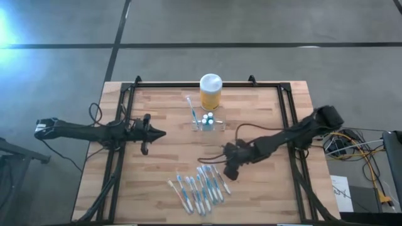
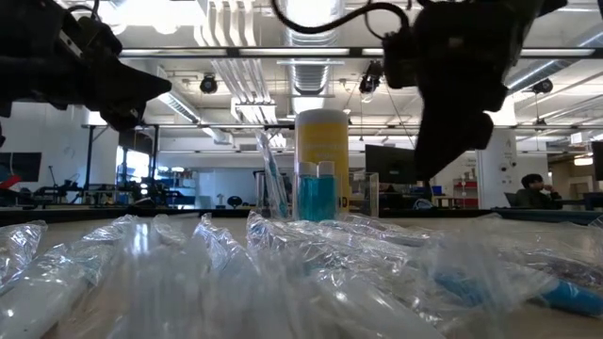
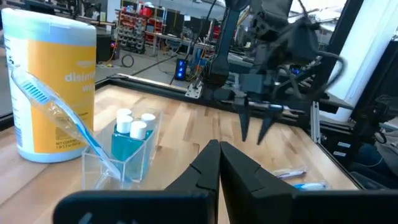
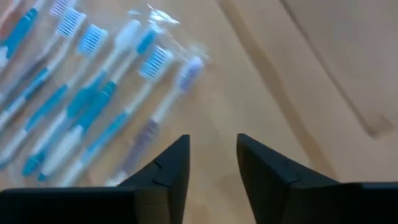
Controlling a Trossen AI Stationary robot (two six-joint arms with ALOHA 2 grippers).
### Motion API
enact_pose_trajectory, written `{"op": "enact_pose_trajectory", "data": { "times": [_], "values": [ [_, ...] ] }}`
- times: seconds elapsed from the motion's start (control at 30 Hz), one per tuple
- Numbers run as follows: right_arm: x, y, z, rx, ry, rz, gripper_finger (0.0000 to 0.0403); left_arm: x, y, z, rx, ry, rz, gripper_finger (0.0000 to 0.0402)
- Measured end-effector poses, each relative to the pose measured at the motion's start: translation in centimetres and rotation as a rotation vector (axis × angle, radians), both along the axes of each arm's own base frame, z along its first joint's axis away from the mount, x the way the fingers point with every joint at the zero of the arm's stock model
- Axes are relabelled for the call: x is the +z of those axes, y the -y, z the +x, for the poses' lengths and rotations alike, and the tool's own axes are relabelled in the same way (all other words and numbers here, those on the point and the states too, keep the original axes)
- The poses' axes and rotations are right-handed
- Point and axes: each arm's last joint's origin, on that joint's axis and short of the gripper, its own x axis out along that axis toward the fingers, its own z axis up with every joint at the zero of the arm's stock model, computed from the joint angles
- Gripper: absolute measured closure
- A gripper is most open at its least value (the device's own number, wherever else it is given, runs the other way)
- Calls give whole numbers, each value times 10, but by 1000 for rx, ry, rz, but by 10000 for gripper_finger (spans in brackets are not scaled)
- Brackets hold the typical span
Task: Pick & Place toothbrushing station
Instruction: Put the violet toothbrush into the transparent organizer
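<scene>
Wrapped toothbrushes beyond the right gripper run off the wrist picture's edge, blurred.

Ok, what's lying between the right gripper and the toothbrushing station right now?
Only bare wood. In the high view the right gripper, fingers apart, hovers by the wrapped toothbrushes, and the tabletop up to the toothbrushing station holds nothing.

Even, bright overhead light; ceiling fixtures blow out to white in the low view. Glare patch on the floor at the high view's upper left. Shadows on the surface are soft. Low view: wrapped toothbrushes up close are badly out of focus. Right wrist view blurred overall, left wrist view sharper.
</scene>
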Motion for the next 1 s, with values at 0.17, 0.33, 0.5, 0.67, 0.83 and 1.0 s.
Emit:
{"op": "enact_pose_trajectory", "data": {
  "times": [0.17,0.33,0.5,0.67,0.83,1.0],
  "values": [
    [1,-12,28,7,-64,-16,237,-4,0,0,-8,-41,-3,390],
    [-5,-23,49,35,-149,-54,212,-9,0,-1,-15,-91,-3,393],
    [-16,-31,67,70,-203,-45,194,-12,1,-1,-22,-119,-4,391],
    [-39,-33,72,94,-301,-73,188,-12,1,-1,-24,-126,-7,393],
    [-55,-32,72,92,-370,-94,188,-12,1,-1,-29,-126,-9,395],
    [-55,-32,72,136,-380,-98,199,-12,1,-1,-32,-126,-9,389]
  ]
}}
